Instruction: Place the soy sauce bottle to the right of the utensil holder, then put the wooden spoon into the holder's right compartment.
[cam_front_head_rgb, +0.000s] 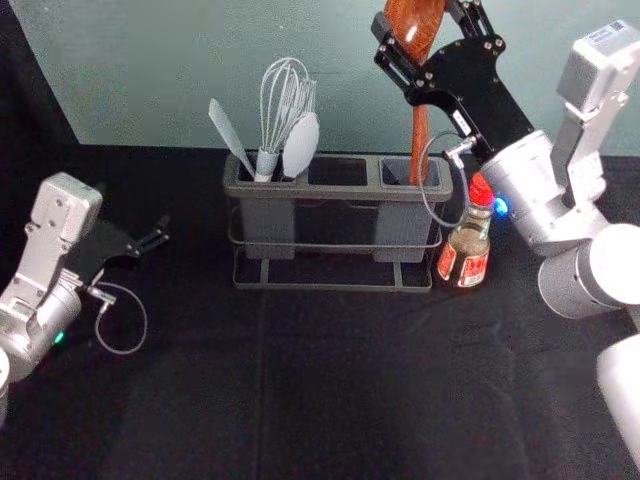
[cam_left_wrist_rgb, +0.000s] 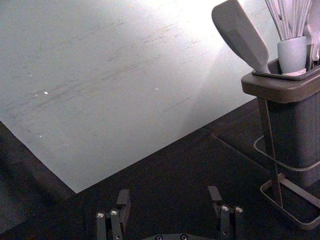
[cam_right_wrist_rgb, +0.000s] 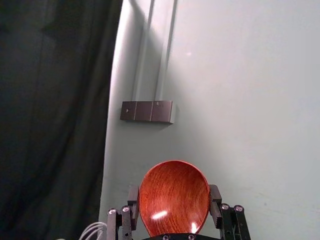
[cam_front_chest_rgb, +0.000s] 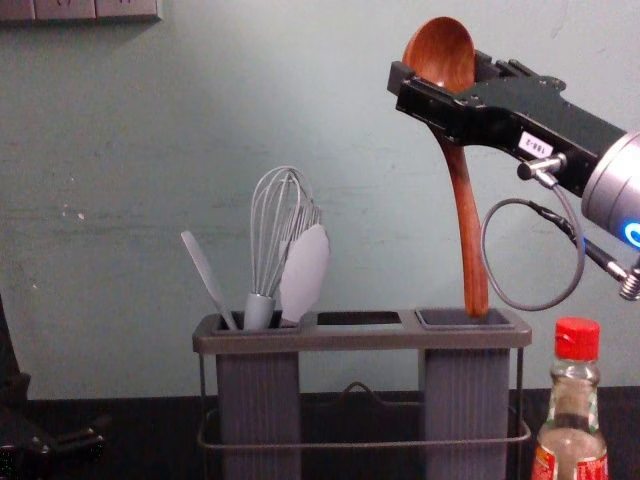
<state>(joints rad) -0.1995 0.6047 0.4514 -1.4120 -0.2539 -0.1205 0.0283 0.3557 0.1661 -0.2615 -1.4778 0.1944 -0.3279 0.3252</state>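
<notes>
Above the holder's (cam_front_chest_rgb: 360, 338) right compartment (cam_front_chest_rgb: 465, 400), my right pincer (cam_right_wrist_rgb: 174, 194) pinches the spoon's (cam_front_chest_rgb: 466, 220) bowl (cam_front_chest_rgb: 440, 50), its handle (cam_front_chest_rgb: 470, 260) pointing steeply down at the rim (cam_front_chest_rgb: 510, 327).

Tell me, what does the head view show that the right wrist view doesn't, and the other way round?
Head view, not right wrist view: the soy sauce bottle, the utensil holder with its whisk, and the left gripper, off to the holder's left.

Right wrist view, not head view: the brown fitting on the wall.

Both: the wall, and the wooden spoon with its bowl end held by the right gripper.
</notes>
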